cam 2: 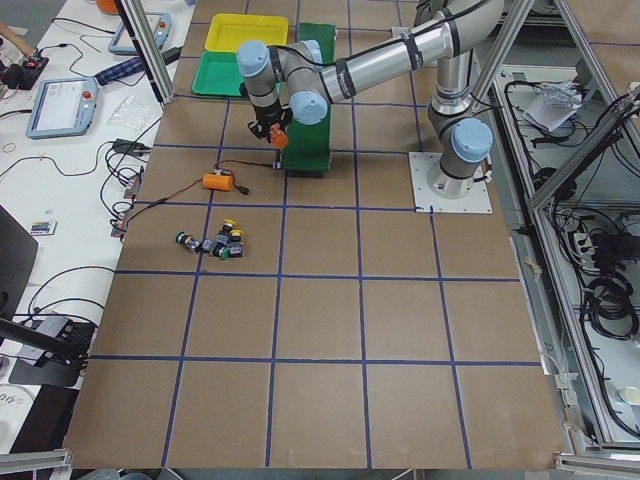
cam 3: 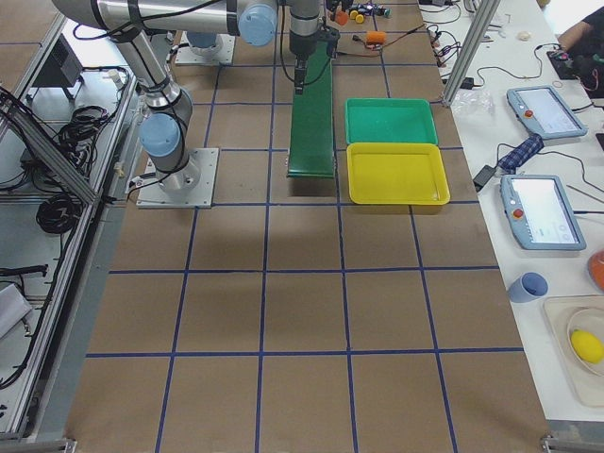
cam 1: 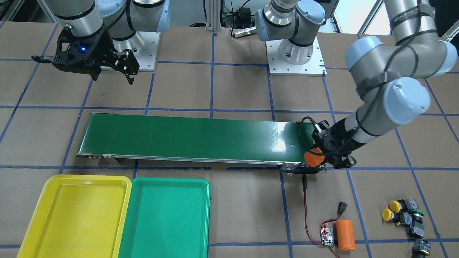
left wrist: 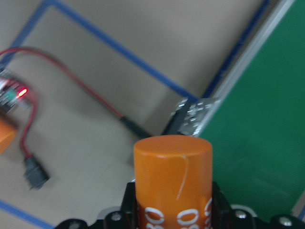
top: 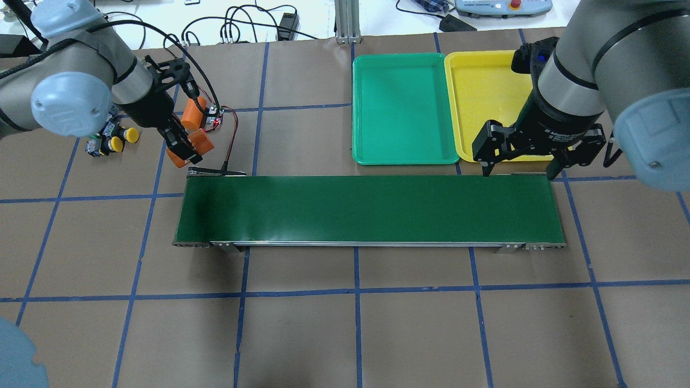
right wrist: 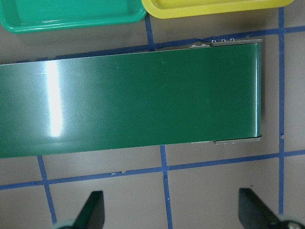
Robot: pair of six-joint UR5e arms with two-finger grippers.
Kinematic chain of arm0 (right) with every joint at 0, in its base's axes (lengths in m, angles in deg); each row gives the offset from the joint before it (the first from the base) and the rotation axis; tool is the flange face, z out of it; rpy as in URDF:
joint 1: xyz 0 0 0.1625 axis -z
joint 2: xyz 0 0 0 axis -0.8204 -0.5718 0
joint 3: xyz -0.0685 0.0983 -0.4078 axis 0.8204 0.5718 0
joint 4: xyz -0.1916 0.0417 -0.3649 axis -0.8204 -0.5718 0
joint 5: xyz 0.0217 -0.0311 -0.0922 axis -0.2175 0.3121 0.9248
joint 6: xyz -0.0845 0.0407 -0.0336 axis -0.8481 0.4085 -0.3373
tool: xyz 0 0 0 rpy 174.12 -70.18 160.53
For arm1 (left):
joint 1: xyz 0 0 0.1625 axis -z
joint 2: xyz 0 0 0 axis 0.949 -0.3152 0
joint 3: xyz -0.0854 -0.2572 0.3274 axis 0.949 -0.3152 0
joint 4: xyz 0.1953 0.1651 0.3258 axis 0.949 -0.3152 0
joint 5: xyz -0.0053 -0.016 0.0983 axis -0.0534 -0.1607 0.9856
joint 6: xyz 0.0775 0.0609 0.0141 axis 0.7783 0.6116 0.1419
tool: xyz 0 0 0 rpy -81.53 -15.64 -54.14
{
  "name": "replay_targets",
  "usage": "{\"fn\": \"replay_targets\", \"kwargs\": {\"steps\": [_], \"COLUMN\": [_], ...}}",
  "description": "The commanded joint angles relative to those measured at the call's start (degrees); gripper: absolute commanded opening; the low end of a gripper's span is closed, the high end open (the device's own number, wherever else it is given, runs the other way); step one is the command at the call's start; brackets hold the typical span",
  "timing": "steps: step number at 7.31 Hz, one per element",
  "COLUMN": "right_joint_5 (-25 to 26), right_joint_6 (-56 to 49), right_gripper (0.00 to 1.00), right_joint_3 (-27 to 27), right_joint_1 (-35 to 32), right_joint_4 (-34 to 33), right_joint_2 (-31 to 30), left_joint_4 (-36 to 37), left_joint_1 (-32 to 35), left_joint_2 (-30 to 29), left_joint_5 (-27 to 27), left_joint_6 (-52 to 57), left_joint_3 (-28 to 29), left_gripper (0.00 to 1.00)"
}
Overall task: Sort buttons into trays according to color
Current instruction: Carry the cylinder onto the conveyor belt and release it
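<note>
I see none sorted — both trays (cam 1: 79, 215) bare; four buttons (cam 1: 404, 214) bunched, front view 4 o'clock. Left hand (top: 186, 148) grasps cylinder (left wrist: 172, 176) — right hand (top: 522, 172) released.

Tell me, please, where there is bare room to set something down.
The shallow plastic green tray and yellow tray lie empty, and the long dark-green conveyor belt is bare. It is crowded past the belt's end where the left gripper holds an orange cylinder: the mushroom-capped push-buttons, small circuit board and a second orange cylinder cluster there.
</note>
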Motion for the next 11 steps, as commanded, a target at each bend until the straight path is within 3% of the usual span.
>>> {"fn": "replay_targets", "kwargs": {"steps": [1, 4, 5, 6, 9, 10, 11], "right_joint_5": [-0.2, -0.2, -0.3, -0.2, -0.2, -0.2, -0.1], "right_joint_6": [0.1, 0.1, 0.1, 0.1, 0.1, 0.1, 0.1], "right_gripper": [1.00, 1.00, 1.00, 1.00, 1.00, 1.00, 1.00], "right_joint_3": [0.0, 0.0, 0.0, 0.0, 0.0, 0.0, -0.1], "right_joint_1": [0.0, -0.1, -0.1, -0.1, -0.1, -0.1, -0.1], "right_joint_4": [0.1, -0.1, -0.1, -0.1, 0.0, -0.1, 0.1], "right_joint_2": [-0.2, 0.1, 0.0, -0.2, 0.3, 0.2, 0.4], "left_joint_4": [8.1, 15.4, 15.5, 16.5, 15.3, 7.7, -0.6], "left_joint_1": [3.8, 3.8, 3.7, 3.7, 3.2, 0.0, -4.0], "left_joint_2": [3.4, 5.6, 5.6, 5.1, 6.4, 6.2, 3.9], "left_joint_5": [3.2, 3.3, 3.2, 3.1, 2.6, 2.2, -1.4], "left_joint_6": [10.7, 10.6, 10.5, 10.5, 9.3, 9.2, 9.0], "left_joint_3": [-8.3, -16.5, -16.6, -17.0, -12.5, -6.4, 2.1], "left_gripper": [0.00, 0.07, 0.40, 0.99, 1.00, 1.00, 1.00]}}
